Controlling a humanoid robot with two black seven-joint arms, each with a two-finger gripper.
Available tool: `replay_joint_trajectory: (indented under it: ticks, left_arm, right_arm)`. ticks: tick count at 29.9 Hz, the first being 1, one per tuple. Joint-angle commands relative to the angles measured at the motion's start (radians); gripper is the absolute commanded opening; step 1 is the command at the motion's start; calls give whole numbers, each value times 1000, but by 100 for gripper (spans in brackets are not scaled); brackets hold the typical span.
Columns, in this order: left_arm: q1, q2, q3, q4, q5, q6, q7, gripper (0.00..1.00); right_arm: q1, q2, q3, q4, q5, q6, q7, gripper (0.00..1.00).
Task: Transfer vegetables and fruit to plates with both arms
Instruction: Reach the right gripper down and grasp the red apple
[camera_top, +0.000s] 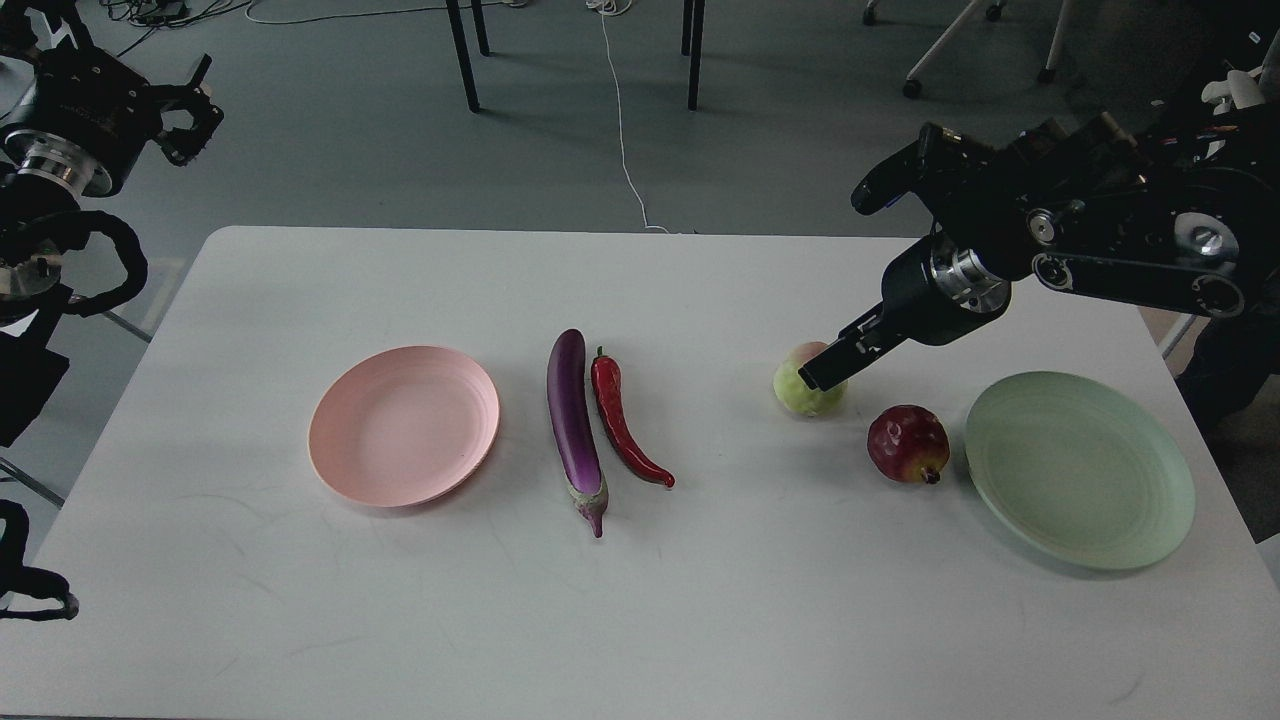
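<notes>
A purple eggplant (573, 425) and a red chili pepper (620, 420) lie side by side at the table's middle. A pale pink plate (404, 425), empty, sits to their left. A pale green fruit (803, 388) and a dark red fruit (908, 444) sit to the right, next to an empty pale green plate (1079, 468). My right gripper (824, 367) reaches down from the right, its tip over the green fruit's upper right side; its fingers merge into one dark shape. My left gripper (195, 108) is open and empty, off the table at the far left.
The white table (640, 620) has rounded corners. Black table legs (462, 55) and a white cable (622, 130) are on the floor behind it. A chair base (1190, 230) stands at the back right.
</notes>
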Motion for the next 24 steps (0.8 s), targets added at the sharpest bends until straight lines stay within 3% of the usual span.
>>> replay_joint_trajectory:
  ticks: [1,24]
  left_arm:
    - [-1,2,0,0,0,0,-3,99]
    - [6,13,0,2,0,0,-40,99]
  right_arm:
    - [-41,1,-24,-7,-41,0,0,99]
    - [-258,7,-24,-176,-84,0,-2,99]
